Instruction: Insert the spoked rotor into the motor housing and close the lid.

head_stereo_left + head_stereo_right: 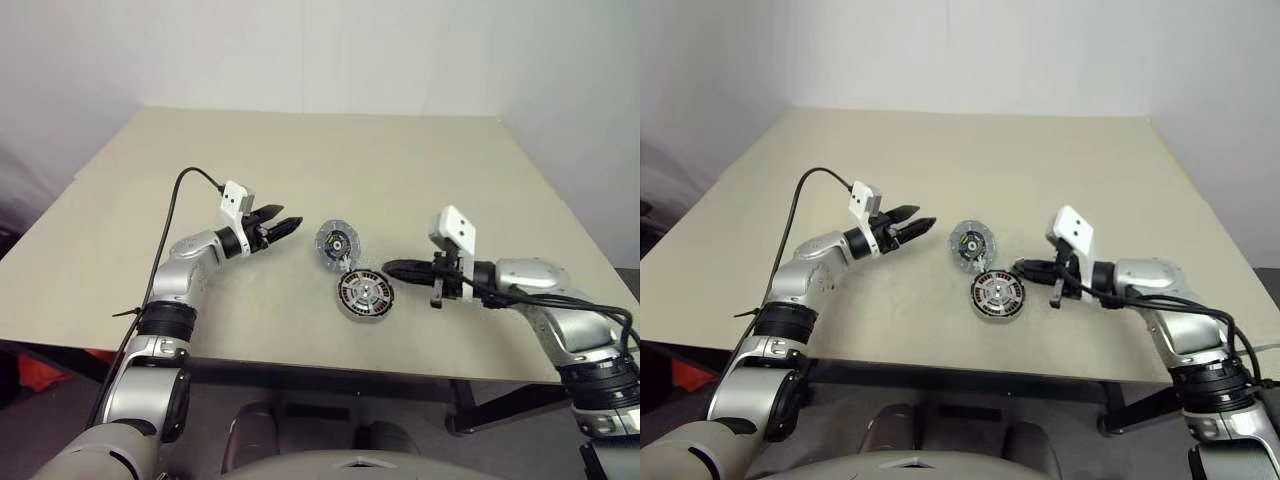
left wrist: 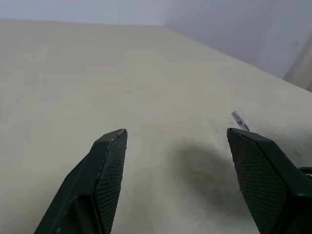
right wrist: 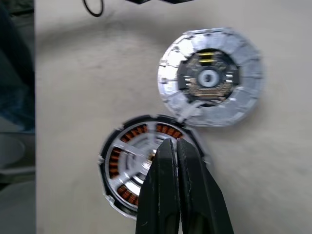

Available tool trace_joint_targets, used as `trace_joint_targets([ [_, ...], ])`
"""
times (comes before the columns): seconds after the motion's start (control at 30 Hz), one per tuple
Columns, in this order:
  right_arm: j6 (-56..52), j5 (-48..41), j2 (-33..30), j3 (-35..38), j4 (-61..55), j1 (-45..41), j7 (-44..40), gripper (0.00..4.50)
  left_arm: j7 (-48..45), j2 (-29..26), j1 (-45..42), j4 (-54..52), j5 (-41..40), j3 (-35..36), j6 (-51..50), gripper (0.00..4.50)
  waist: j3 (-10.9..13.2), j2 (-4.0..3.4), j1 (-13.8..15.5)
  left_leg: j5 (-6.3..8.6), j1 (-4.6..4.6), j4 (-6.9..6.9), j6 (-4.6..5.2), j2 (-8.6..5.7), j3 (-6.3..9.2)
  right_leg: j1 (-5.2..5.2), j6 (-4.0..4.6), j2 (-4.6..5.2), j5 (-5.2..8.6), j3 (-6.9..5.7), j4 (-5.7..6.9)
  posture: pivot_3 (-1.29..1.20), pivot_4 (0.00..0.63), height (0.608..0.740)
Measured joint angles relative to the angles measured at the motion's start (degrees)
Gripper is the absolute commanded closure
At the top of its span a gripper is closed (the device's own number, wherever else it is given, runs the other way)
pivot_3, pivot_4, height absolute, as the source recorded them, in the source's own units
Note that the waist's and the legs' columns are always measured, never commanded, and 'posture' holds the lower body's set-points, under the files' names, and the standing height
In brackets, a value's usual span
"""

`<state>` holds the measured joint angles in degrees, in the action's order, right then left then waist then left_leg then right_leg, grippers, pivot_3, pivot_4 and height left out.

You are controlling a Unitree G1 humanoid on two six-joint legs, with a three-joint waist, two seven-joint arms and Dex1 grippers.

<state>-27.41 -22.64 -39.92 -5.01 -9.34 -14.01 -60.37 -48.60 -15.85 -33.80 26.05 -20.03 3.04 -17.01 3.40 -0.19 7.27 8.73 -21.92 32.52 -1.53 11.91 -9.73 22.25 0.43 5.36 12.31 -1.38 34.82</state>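
Pale beige worktop [image 1: 300, 160] against a plain white wall, bare over its whole far half and along both side edges, so there is open room on every side of the parts. Item one: motor housing [image 1: 364, 296], lying flat near the worktop's front edge, slightly right of centre; copper-orange windings show between silver spokes, so the spoked rotor [image 3: 139, 156] appears seated inside it, black rim around the outside. Its near part is covered in the right wrist view by the closed fingers. Item two: lid [image 1: 337, 242], lying open just behind and left of the housing, touching it at one edge, green-and-black centre facing up; the joint itself is too small to make out. Item three: left gripper [image 1: 283, 224], held above the worktop left of the lid and apart from it, jaws spread and empty, pointing toward the parts. Item four: right gripper [image 1: 388, 268], just right of the housing, jaws clenched together with nothing between them, tips close beside the housing's rim; whether they touch it cannot be told.
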Motion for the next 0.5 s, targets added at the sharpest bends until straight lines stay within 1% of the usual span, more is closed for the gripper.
trace_joint_targets([
  [0.17, 0.1, 1.3, 3.4, -2.8, 3.4, -0.1, 0.6, 4.46, 0.3, -0.5, 0.0, -0.1, 0.0, 0.0, 0.0, 1.03, 0.0, 0.00, 0.0, 0.02, -0.03, 0.07, 0.03, -0.01, 0.00, -0.01, 0.00, 0.01, 0.00, 0.00, 0.00, 0.00, 0.000, 0.740],
  [0.3, 1.6, 2.9, 6.9, -4.3, 8.7, -0.8, 2.0, 4.46, 0.5, -1.2, 0.0, -0.4, 0.0, 0.2, -0.5, 1.03, 0.0, 0.00, -0.1, 0.02, -0.02, 0.09, 0.02, 0.00, 0.00, -0.01, 0.00, 0.01, 0.00, 0.00, 0.03, 0.00, 0.000, 0.740],
  [0.5, 4.9, 4.1, 7.0, -4.6, 10.5, -1.2, 1.9, 4.46, 1.0, -1.8, 0.0, -0.5, 0.0, 0.7, -0.5, 1.03, 0.0, 0.02, -0.1, 0.02, 0.07, 0.12, 0.03, 0.01, 0.00, -0.11, 0.00, 0.01, 0.00, 0.00, 0.02, 0.00, 0.000, 0.740],
])
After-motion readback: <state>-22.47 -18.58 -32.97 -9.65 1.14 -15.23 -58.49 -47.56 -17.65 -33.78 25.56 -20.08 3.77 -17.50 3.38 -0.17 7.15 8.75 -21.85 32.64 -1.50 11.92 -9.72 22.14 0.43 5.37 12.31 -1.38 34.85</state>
